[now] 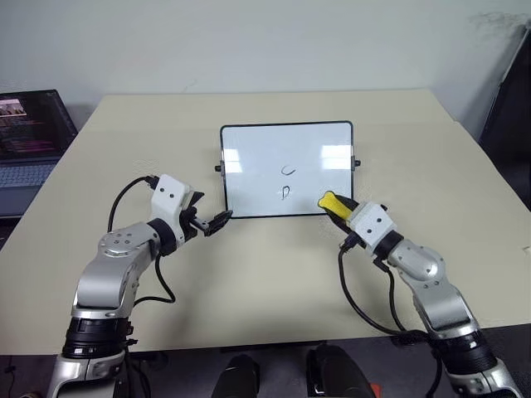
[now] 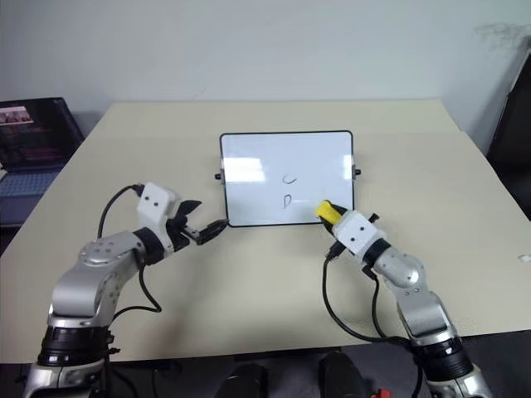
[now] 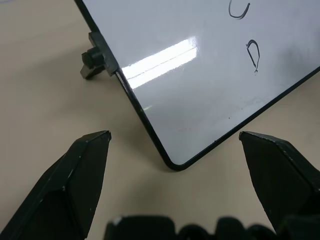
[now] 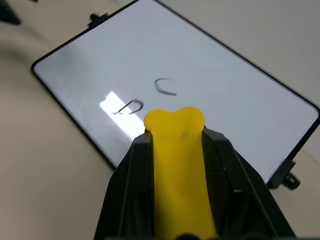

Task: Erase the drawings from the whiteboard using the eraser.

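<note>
The whiteboard (image 1: pixel 253 178) stands in the middle of the table. Two small black drawings sit near its middle: a "c" (image 1: pixel 288 172) above a "D" (image 1: pixel 285 193). My right gripper (image 1: pixel 338 209) is shut on the yellow eraser (image 1: pixel 328 201), which hovers at the board's lower right corner, just right of the D. In the right wrist view the eraser (image 4: pixel 177 160) sticks out between the fingers toward the two marks. My left gripper (image 1: pixel 217 222) is open by the board's lower left corner (image 3: pixel 172 162), holding nothing.
An open laptop (image 1: pixel 29 133) stands off the table's left side. A dark object (image 1: pixel 508 99) stands beyond the right edge. Small black knobs (image 1: pixel 219 168) stick out of the board's short sides. Bare tabletop (image 1: pixel 274 274) lies between my arms.
</note>
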You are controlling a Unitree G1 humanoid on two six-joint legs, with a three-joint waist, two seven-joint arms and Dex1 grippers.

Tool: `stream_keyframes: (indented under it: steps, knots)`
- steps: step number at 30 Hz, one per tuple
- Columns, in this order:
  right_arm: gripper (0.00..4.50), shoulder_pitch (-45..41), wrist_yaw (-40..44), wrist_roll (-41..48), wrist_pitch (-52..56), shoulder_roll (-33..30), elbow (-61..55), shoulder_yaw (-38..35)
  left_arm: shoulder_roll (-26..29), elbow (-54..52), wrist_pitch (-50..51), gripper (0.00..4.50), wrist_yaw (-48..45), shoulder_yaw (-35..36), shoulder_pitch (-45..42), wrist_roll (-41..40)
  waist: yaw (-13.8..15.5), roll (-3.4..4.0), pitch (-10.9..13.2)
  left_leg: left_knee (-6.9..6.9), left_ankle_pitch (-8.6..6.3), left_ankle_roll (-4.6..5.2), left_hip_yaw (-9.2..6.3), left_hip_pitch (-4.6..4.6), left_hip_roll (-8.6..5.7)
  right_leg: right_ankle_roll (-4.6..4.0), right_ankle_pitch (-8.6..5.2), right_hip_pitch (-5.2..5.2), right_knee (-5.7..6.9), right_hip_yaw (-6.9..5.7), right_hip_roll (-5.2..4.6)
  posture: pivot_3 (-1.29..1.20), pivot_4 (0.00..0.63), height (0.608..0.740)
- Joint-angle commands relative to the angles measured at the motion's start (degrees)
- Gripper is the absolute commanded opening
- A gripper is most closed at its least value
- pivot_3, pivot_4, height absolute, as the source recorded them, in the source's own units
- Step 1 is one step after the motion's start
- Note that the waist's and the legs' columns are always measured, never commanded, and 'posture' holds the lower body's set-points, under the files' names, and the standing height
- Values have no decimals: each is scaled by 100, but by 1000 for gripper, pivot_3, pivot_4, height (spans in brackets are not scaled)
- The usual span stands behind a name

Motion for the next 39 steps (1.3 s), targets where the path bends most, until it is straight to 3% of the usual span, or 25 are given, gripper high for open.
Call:
stream_keyframes:
  steps: [1, 14, 19, 27, 36, 39]
  knots:
    - [987, -755, -247, -221, -644, 216, 619, 68, 16, -244, -46, 4500, 37, 2, -161, -26, -2, 0, 0, 1, 0, -1, -1, 0, -1, 0, 0, 0, 1, 0, 3, 0, 150, 740]
    - [986, -3532, -1248, -1017, -2164, 1124, 5022, 421, 94, -217, -86, 4500, -227, -327, -517, -10, 29, -2, 1, -4, -1, -2, -3, -9, -6, -31, 19, -4, -5, -5, 0, 0, 150, 740]
    - [986, -4102, -1593, -1108, -2494, 1317, 6194, 388, 142, -126, -126, 4500, -344, -392, -681, 30, 4, -2, 1, -5, 0, -2, -2, -11, -6, -32, 19, -6, -5, -4, 0, 0, 150, 740]
    - [986, -4170, -1572, -1257, -2826, 1424, 7287, 568, 105, -13, -204, 4500, -477, -530, -868, 105, -18, -3, 0, -2, -1, -1, 0, -3, -7, -32, 19, -3, 7, 0, 0, 0, 150, 740]
    - [986, -3741, -1193, -1529, -2901, 1644, 7445, 973, 106, 46, -252, 4500, -486, -510, -857, 102, -129, -6, -2, -1, -1, 0, 18, 51, -5, -31, 18, 24, 36, 23, 4, 0, 150, 740]
    - [986, -3764, -1402, -1591, -3029, 1603, 7332, 970, 99, 77, -272, 4500, -484, -502, -851, 98, -130, -6, -2, -2, 0, 1, 22, 72, -5, -7, 3, 39, 38, 29, 7, 0, 150, 740]
